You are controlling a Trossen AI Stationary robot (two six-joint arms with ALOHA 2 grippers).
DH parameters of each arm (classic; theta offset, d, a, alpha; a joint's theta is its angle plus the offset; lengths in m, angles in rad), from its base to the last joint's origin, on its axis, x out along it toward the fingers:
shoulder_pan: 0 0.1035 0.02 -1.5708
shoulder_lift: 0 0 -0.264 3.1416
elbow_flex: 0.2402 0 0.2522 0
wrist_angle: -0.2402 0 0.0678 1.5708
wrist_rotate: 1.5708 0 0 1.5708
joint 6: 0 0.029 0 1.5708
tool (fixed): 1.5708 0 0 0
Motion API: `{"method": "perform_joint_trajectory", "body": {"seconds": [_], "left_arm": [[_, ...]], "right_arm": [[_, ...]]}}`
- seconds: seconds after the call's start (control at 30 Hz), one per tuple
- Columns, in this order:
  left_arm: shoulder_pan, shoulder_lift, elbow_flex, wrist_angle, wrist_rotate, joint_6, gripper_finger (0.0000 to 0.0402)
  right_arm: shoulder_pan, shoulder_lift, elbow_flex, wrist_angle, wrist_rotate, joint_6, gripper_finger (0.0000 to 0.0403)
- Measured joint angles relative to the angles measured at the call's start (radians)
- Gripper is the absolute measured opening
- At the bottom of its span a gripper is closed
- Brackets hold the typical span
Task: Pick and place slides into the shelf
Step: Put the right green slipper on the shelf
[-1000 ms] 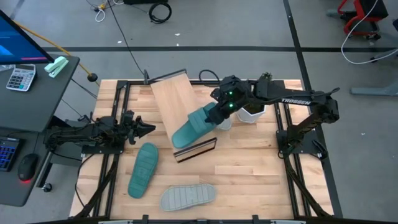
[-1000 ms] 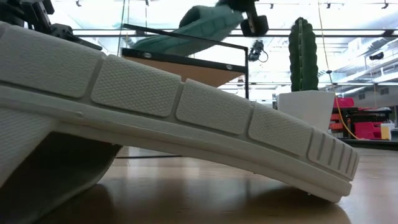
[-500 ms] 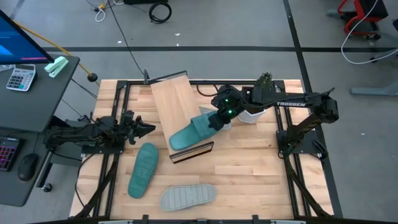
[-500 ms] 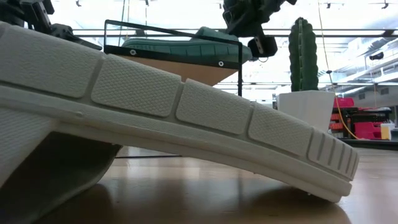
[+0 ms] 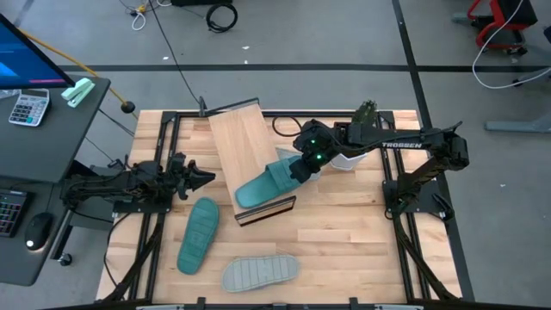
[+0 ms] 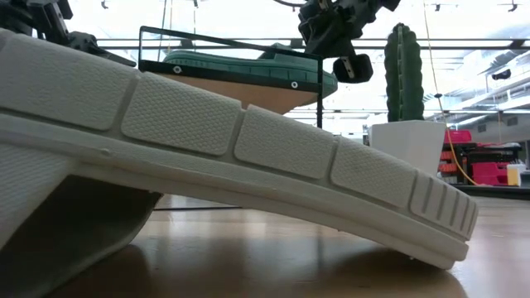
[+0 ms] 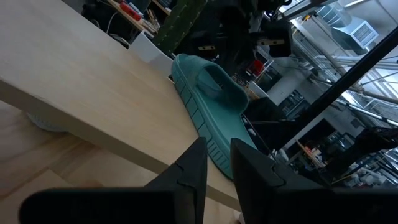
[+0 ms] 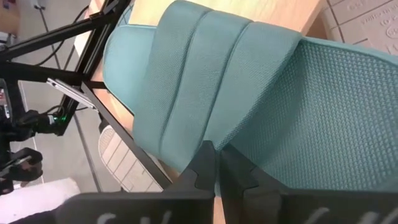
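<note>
Teal slide (image 5: 265,183) lowered from mid-air onto the shelf (image 5: 245,145), right hand (image 5: 299,169) still pinched shut on its strap; first placement nearly done, release pending.

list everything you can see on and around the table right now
teal slide on shelf: 1, teal-green, lying on the shelf's near end
teal slide on table: 1, teal-green, sole up, front left
grey slide: 1, pale grey, sole up, table's front edge
shelf: 1, light wood, tilted, centre
cactus pot: 1, white, back right
calculator: 1, side desk
left end effector: waiting, left side
right end effector: shut, at the shelved slide's strap
</note>
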Motion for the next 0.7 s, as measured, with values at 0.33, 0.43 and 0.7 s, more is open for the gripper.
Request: {"method": "perform_joint_trajectory", "body": {"seconds": [0.33,0.43,0.7], "left_arm": [[0.0,0.0,0.0,0.0,-0.002,0.0,0.0077],[0.0,0.0,0.0,0.0,-0.006,0.0,0.0079],[0.0,0.0,0.0,0.0,-0.009,0.016,0.008]], "right_arm": [[0.001,0.0,0.0,-0.003,-0.008,-0.02,0.0017],[0.001,0.0,0.0,-0.009,-0.023,-0.008,0.0029],[0.002,0.0,0.0,-0.01,-0.064,0.002,0.0041]]}}
